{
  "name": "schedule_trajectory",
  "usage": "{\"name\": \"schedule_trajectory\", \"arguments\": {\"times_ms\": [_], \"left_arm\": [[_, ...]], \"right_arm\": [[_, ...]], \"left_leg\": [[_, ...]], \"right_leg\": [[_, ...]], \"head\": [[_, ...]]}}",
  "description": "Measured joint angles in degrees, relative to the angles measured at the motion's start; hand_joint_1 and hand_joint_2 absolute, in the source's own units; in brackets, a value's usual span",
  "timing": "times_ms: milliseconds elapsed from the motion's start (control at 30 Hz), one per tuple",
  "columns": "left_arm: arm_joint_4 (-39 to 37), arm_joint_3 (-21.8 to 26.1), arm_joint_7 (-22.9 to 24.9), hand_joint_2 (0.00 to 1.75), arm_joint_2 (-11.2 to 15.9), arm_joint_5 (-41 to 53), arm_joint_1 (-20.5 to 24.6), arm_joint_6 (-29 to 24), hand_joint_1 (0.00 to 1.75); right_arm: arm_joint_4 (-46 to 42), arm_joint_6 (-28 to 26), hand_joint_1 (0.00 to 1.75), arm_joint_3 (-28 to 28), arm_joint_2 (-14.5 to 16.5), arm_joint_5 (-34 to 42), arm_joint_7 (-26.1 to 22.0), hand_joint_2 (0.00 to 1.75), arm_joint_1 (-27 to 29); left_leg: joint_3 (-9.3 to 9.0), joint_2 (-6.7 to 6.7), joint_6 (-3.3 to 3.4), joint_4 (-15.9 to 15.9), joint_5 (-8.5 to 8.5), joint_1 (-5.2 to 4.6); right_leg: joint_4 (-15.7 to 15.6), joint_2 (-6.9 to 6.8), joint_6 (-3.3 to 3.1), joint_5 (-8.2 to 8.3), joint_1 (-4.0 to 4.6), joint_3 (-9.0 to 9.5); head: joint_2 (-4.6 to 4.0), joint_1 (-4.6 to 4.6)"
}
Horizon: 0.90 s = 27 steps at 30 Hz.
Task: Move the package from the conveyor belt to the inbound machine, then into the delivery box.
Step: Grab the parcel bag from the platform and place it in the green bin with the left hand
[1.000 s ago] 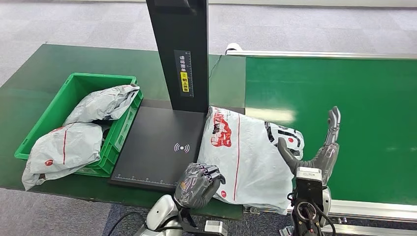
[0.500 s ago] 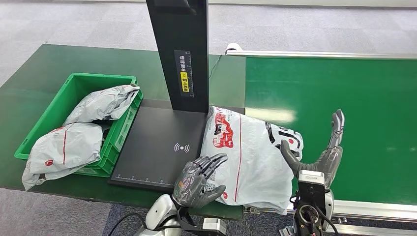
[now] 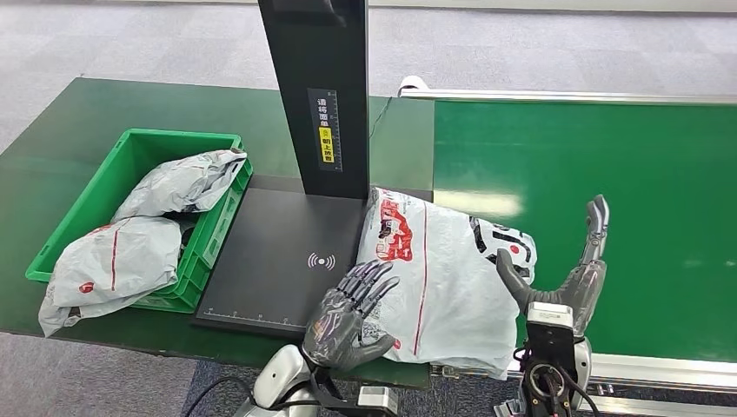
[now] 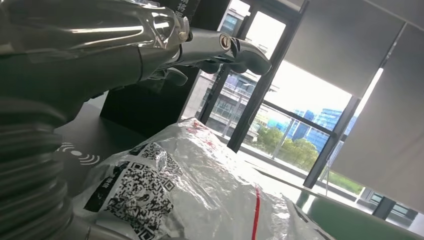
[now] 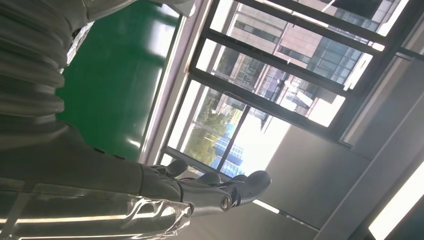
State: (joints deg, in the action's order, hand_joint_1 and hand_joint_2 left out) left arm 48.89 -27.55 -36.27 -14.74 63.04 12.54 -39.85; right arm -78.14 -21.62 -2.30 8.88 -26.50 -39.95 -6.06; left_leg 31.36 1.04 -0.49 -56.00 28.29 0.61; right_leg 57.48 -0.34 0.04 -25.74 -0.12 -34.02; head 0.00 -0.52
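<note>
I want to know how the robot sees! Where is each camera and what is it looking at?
Head view: high on the body, looking down at the package, black scanner plate and green crate; both hands show, left hand, right hand.
Left wrist view: behind the left hand, low over the package, facing windows.
Right wrist view: behind the right hand, facing the green belt and windows.
Head and left wrist views share the package.

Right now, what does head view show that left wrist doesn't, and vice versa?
Head view alone: the green crate holding two grey bags, the green conveyor belt, and the right hand open beside the package.

Left wrist alone: the QR label on the package up close, and windows behind.

Both: the white package, the left hand open at its near edge, and the black scanner plate.
</note>
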Motion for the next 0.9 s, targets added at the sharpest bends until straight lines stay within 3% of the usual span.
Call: {"name": "schedule_trajectory", "arguments": {"times_ms": [500,767,900], "left_arm": [[1.9,0.19,1.03,1.75,3.98,-1.15,-3.12,1.2,0.0],[3.88,0.18,0.17,1.75,6.02,-4.09,-5.46,5.18,0.0],[4.85,0.18,1.3,1.75,6.91,-2.25,-6.31,3.47,0.0]], "right_arm": [[0.28,-1.02,0.0,0.18,-1.03,2.68,0.0,1.75,-0.08],[1.18,-1.98,0.0,1.34,-2.16,4.46,0.0,1.75,-0.62],[1.96,-2.18,0.0,2.21,-2.74,5.44,0.0,1.75,-1.69]], "left_leg": [[0.02,0.0,0.0,0.01,0.0,0.0],[0.03,0.0,0.0,0.01,0.0,0.0],[0.02,-0.01,0.0,0.01,0.0,0.0]], "right_leg": [[0.0,0.0,0.0,0.0,0.0,0.0],[0.0,0.0,0.0,0.0,0.0,0.0],[0.0,0.0,0.0,0.0,0.0,0.0]], "head": [[0.0,0.0],[0.0,0.0],[0.0,0.0]]}}
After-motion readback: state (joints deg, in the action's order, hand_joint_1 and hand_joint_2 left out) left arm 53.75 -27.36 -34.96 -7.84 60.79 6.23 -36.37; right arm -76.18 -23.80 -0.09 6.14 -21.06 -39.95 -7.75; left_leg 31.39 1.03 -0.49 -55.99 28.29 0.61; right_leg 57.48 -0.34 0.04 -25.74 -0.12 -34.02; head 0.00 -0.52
